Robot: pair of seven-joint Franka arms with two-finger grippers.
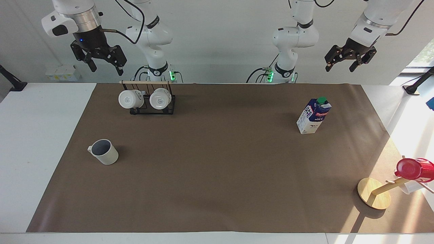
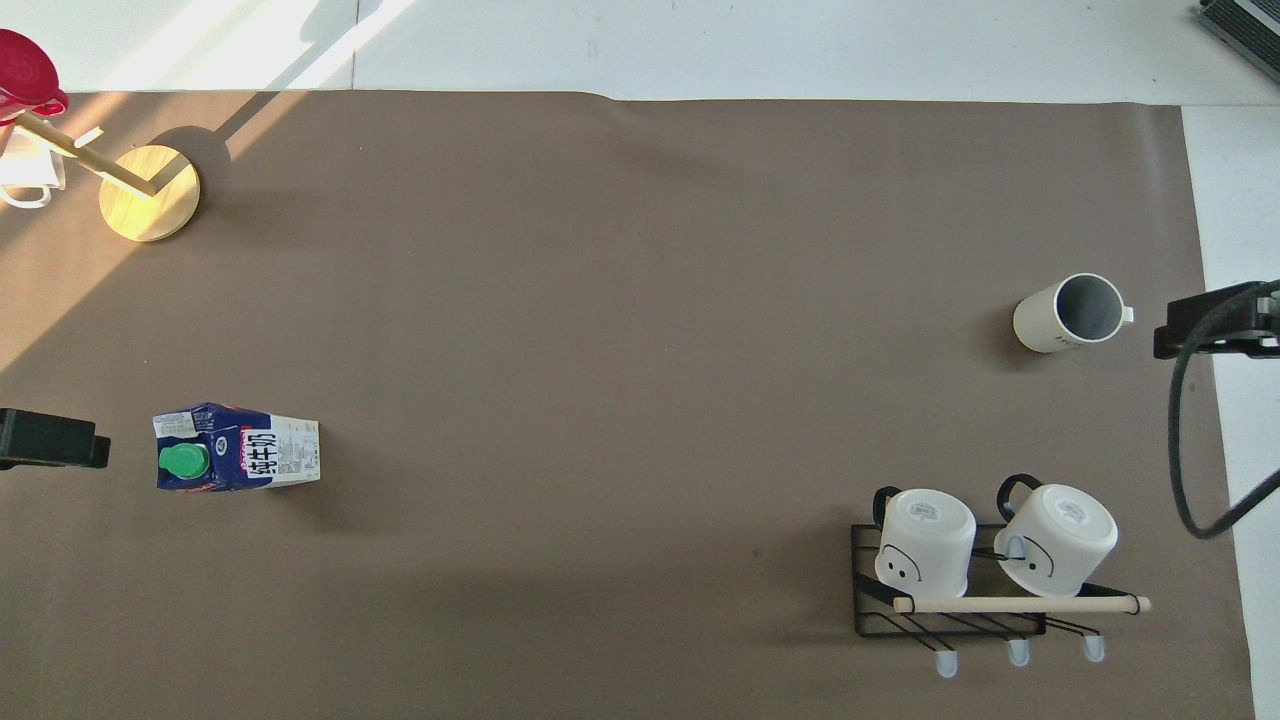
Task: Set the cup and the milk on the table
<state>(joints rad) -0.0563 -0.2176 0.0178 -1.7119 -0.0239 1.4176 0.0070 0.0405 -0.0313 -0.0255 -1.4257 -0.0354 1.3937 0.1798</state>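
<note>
The cup [image 1: 105, 152] [image 2: 1065, 313], off-white with a grey-blue inside, stands upright on the brown mat of the table [image 1: 217, 169] [image 2: 600, 300], toward the right arm's end. The milk [image 1: 313, 116] [image 2: 240, 447], a blue-and-white carton with a green cap, stands upright on the mat toward the left arm's end. My right gripper [image 1: 106, 69] hangs open and empty high over the right arm's end of the table, beside the mug rack. My left gripper [image 1: 340, 67] hangs open and empty high over the mat at the left arm's end, well above the milk.
A black rack [image 1: 147, 100] [image 2: 990, 560] with two white mugs stands near the robots, at the right arm's end. A wooden stand [image 1: 374, 193] [image 2: 150, 192] carrying a red cup [image 1: 412, 168] [image 2: 28, 75] sits at the left arm's end, farthest from the robots.
</note>
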